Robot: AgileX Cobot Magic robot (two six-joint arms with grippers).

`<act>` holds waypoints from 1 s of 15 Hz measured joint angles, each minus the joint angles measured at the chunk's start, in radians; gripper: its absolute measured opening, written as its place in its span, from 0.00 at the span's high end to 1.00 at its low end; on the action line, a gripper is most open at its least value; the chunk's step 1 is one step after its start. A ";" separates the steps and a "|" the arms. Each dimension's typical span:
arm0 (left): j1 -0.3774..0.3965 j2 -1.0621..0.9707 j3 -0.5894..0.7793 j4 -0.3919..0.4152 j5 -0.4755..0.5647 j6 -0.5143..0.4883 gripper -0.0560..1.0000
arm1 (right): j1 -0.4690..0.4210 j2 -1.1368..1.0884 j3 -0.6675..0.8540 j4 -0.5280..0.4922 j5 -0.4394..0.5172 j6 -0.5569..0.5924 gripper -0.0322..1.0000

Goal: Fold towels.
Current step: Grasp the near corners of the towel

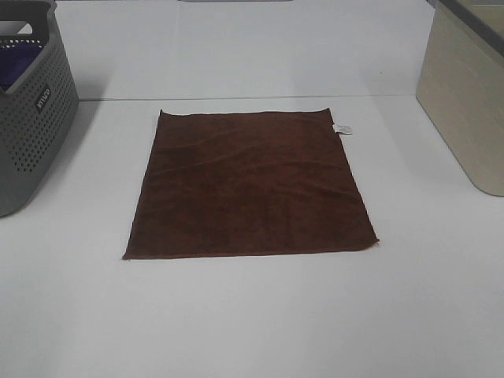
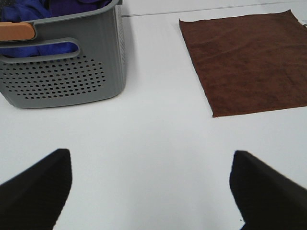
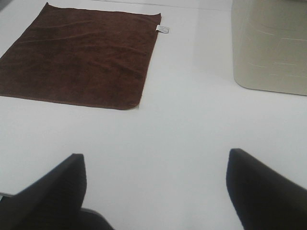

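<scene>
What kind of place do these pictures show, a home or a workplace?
Probably a test bench set up for laundry folding, not a home: a plain white table, one brown towel spread flat on it, a gray perforated basket holding blue cloth at one side, a beige bin at the other.

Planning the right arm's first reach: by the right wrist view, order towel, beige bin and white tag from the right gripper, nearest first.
1. towel, table centre, by its near corner
2. beige bin, right side, barely farther
3. white tag, towel's far right corner
</scene>
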 joint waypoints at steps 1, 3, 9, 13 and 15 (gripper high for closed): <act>0.000 0.000 0.000 0.000 0.000 0.000 0.15 | 0.000 0.000 0.000 0.000 0.000 0.000 0.23; 0.000 0.000 0.000 0.000 0.000 0.000 0.15 | 0.000 0.000 0.000 0.000 0.000 0.000 0.23; 0.000 0.000 0.000 0.000 0.000 0.000 0.15 | 0.000 0.000 0.000 0.000 0.000 0.000 0.23; 0.000 0.000 0.000 0.000 0.000 0.000 0.15 | 0.000 0.000 0.000 0.000 0.000 0.000 0.23; 0.000 0.000 0.000 0.000 0.000 0.000 0.15 | 0.000 0.000 0.000 0.000 0.000 0.000 0.23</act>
